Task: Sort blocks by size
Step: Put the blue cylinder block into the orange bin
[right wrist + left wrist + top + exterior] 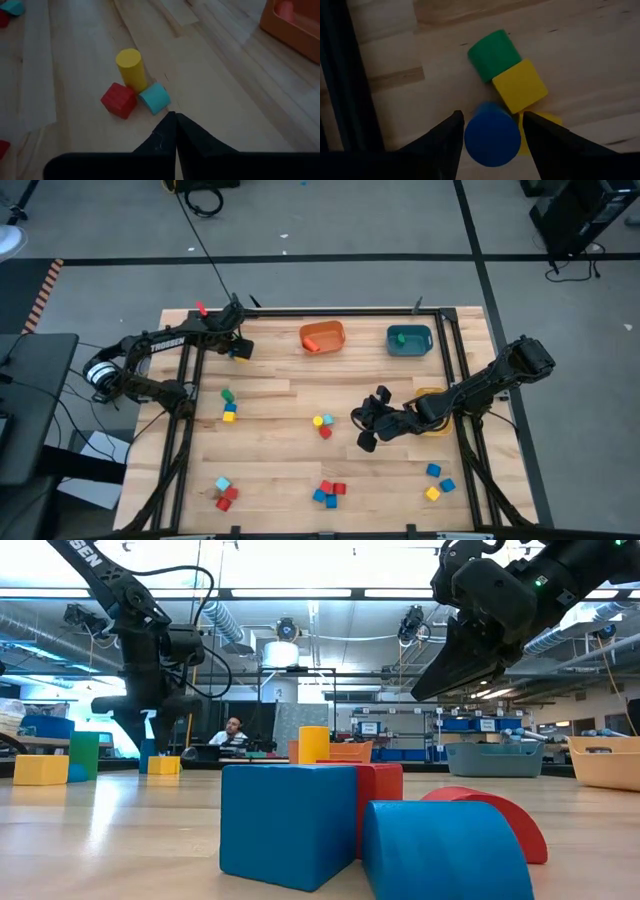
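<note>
High view: wooden table (290,470) with blocks in scattered clusters; orange bin (322,337) and teal bin (409,340) at the far edge, yellow bin (436,412) mostly hidden under the right arm. Left gripper (240,348) sits near the far left corner, well to the left of the orange bin, over a small yellow and blue group. Right gripper (367,430) hangs just right of the central cluster (323,425) of yellow, red and light blue pieces, apart from it. Further clusters: green, blue and yellow pieces (228,407) nearer than the left gripper; others along the near edge. Low view: large blue block (290,823), red block (385,785) and blue and red half-round pieces fill the foreground; left gripper stands low beyond them at left, right gripper raised at upper right with fingers pressed together; a person shows in the room behind. Left wrist view: blue cylinder (492,134) stands upright between the two fingers (447,142), which flank it closely; whether they touch it cannot be told. Yellow cube (519,86) touches the cylinder, green cylinder (493,54) lies against the cube, beyond the fingertips. Right wrist view: fingers clenched tip to tip, holding nothing; yellow cylinder (131,68), red block (119,99) and light blue piece (154,98) sit together just ahead of the tips, untouched.
</note>
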